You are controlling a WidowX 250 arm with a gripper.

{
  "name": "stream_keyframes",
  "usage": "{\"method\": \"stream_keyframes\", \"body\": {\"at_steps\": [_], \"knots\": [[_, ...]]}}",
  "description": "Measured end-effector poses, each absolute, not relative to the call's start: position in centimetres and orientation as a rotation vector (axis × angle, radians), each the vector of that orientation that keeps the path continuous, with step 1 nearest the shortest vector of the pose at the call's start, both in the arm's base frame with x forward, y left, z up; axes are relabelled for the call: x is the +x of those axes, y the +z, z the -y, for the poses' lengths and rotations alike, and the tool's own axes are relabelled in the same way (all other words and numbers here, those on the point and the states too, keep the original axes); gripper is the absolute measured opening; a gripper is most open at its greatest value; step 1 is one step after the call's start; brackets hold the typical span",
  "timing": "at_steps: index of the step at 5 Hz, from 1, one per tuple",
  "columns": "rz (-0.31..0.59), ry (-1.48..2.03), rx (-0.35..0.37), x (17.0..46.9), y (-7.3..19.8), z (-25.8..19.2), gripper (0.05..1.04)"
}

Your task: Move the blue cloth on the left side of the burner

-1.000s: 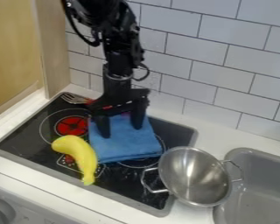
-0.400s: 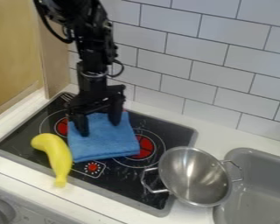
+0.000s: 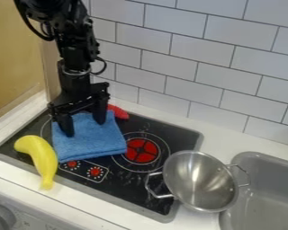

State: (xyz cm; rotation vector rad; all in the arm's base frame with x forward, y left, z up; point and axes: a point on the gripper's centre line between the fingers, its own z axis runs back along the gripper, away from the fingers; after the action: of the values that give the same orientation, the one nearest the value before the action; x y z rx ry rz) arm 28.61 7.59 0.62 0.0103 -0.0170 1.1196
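The folded blue cloth (image 3: 104, 143) lies on the left half of the black cooktop (image 3: 129, 186), left of the red burner (image 3: 141, 150). The black pincer (image 3: 84, 127) is released: its fingers stand well apart, tips down on the cloth, with no fold seen nipped between them.

Risks, in my judgement:
- The yellow banana (image 3: 39, 155) sits at the cloth's left edge, its near tip overhanging the cooktop's frame. A further leftward push of the cloth could drive it onto the white worktop (image 3: 71, 204).
- Fingertips bearing down without a grip may ruck the cloth or slide across it, leaving it skewed.
- A sideways lift-off could catch the fabric and drag it, or knock the red object (image 3: 117, 112) beside its far corner.

The steel pot (image 3: 200, 179), well apart at right, appears at little risk.
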Motion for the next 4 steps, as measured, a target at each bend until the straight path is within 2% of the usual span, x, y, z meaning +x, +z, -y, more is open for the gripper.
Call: {"method": "stream_keyframes", "body": {"at_steps": [4], "knots": [[0.049,1.216,0.010,28.8,1.4,-10.9,1.001]]}}
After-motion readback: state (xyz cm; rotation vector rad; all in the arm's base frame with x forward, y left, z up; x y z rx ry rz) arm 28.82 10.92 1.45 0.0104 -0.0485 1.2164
